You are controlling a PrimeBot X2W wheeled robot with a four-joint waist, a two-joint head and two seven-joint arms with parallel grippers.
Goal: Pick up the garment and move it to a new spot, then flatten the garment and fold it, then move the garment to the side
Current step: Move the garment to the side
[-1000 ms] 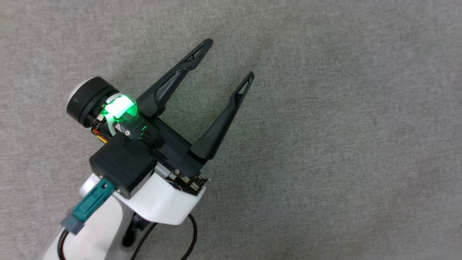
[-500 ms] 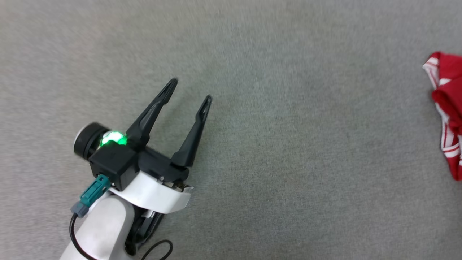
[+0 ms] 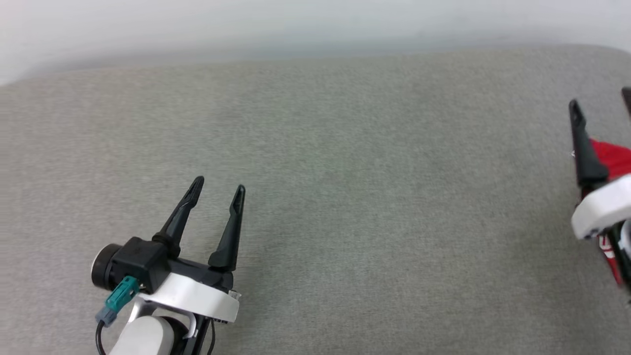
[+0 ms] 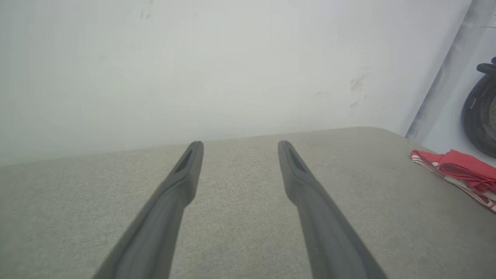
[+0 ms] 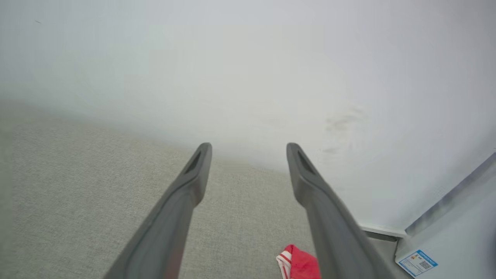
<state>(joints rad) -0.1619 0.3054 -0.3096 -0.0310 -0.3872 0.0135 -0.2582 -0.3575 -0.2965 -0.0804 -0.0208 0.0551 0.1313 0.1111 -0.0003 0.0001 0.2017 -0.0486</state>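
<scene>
The garment (image 3: 611, 159) is a bunched red cloth with red-and-white striped trim, lying at the right edge of the grey padded surface (image 3: 345, 207). In the head view my right gripper (image 3: 600, 98) stands over it, open, and its white wrist hides part of the cloth. The right wrist view shows a corner of the garment (image 5: 298, 266) low between the open gripper (image 5: 248, 145) fingers, with nothing held. My left gripper (image 3: 218, 185) is open and empty at the lower left, far from the garment. The left wrist view has the gripper (image 4: 240, 144) above bare surface, with the garment (image 4: 461, 170) far right.
A pale wall (image 3: 315, 24) runs along the far edge of the surface. A dark round object (image 4: 484, 112) stands beyond the right end of the surface. A small printed label (image 5: 417, 263) sits on a panel at the right.
The head camera has swung, so the whole picture has shifted and the far wall now shows. My right gripper has come into view over the garment. The left gripper stays open.
</scene>
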